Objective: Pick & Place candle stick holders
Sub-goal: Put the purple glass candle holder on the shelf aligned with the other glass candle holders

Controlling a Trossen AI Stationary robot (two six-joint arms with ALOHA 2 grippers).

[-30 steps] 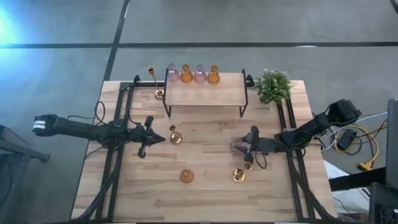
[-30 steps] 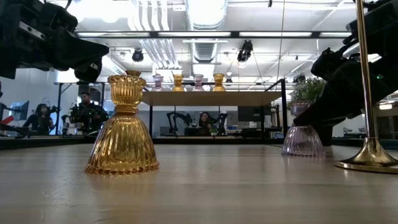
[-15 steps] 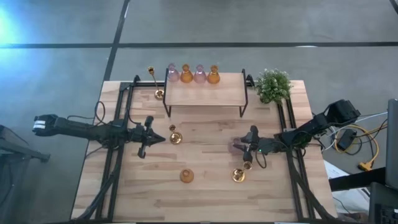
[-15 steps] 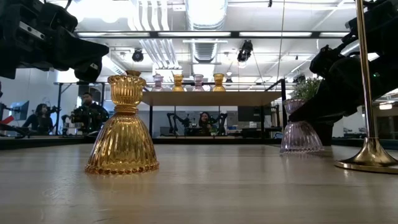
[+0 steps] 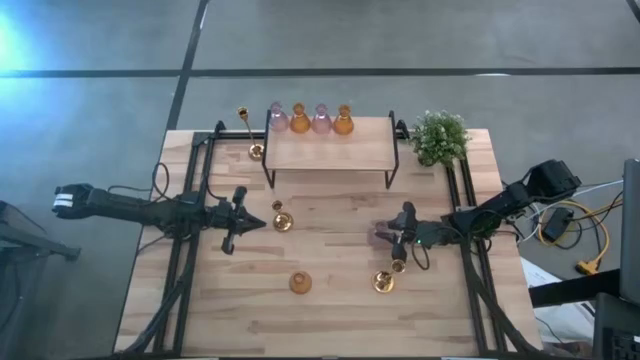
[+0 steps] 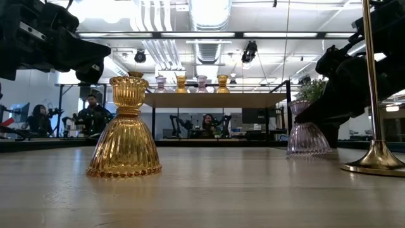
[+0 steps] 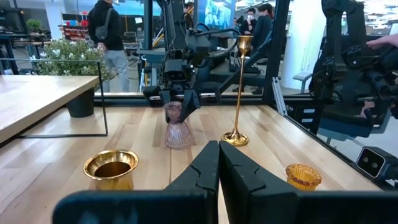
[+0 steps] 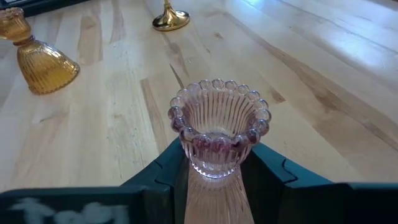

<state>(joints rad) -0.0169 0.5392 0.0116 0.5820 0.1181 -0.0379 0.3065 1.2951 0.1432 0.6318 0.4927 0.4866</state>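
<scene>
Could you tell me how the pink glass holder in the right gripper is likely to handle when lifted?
The pink holder looks like ribbed glass, so probably rigid but breakable. The right gripper clamps its narrow waist below the beaded rim, which should resist slipping. Its flared base suggests it will stand steadily.

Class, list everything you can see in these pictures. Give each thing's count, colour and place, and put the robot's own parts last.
Table: one, light wood, under everything.
Shelf: one, wooden top on black legs, at the table's far edge.
Amber glass holders: three; two on the shelf, one on the table near the front.
Pink glass holders: three; two on the shelf, one gripped at mid-right.
Gold candlesticks: three; one left of the shelf, one mid-table, one front right.
Potted plant: one, green, right of the shelf.
People: at least three, in the room beyond.
Left gripper: shut, empty, mid-left.
Right gripper: shut on a pink holder.
</scene>
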